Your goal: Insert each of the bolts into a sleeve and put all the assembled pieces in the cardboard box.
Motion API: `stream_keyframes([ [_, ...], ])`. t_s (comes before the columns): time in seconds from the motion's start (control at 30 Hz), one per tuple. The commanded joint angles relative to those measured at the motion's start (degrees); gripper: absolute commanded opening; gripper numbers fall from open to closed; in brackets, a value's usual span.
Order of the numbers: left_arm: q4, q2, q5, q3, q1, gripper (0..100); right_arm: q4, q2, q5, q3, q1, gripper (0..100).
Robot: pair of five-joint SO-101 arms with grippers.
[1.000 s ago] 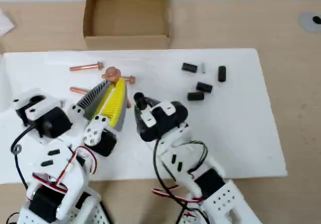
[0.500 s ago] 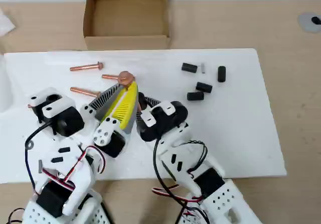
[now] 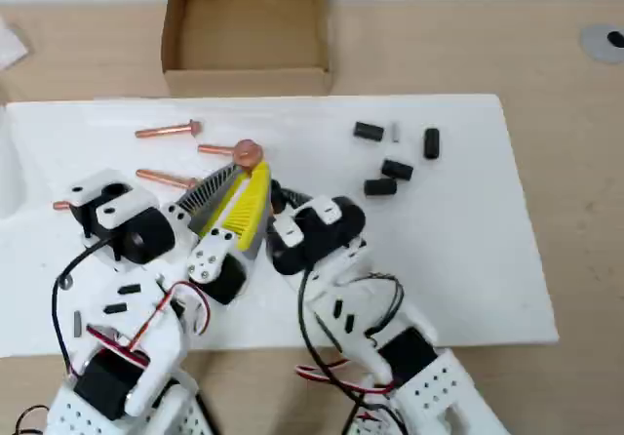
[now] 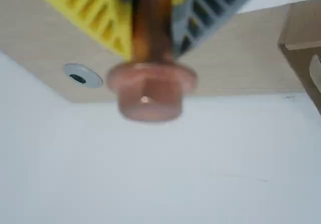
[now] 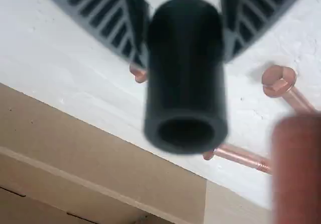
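a lab or workshop: wooden table (white mat laid over).

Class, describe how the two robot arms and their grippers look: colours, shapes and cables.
Both arms are white plastic with black motor blocks. The left arm carries red and black wires; the right arm has looping black cables. The left gripper has one yellow and one grey ribbed finger; the right gripper has dark grey ribbed fingers.

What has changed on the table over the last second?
The left gripper, shut on a copper bolt, swung right toward the black sleeve held by the right gripper. That gripper, the loose bolts, loose sleeves and cardboard box stayed put.
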Motion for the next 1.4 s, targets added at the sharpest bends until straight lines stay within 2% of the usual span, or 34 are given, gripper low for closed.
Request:
stream_keyframes([
  [0.0,-2.46,-0.66,-0.79,-0.44,-1.05,1,-1.23,-1.01,-0.53,-0.48,-0.48,0.9],
  [0.43,-11.43,-0.66,-0.88,4.31,-3.25,1,-1.23,-1.01,-0.62,-1.89,-0.57,0.9],
  [1.37,-12.31,-5.93,-0.79,10.2,-3.08,1,-1.14,-1.01,-0.7,-1.71,-0.66,0.9],
])
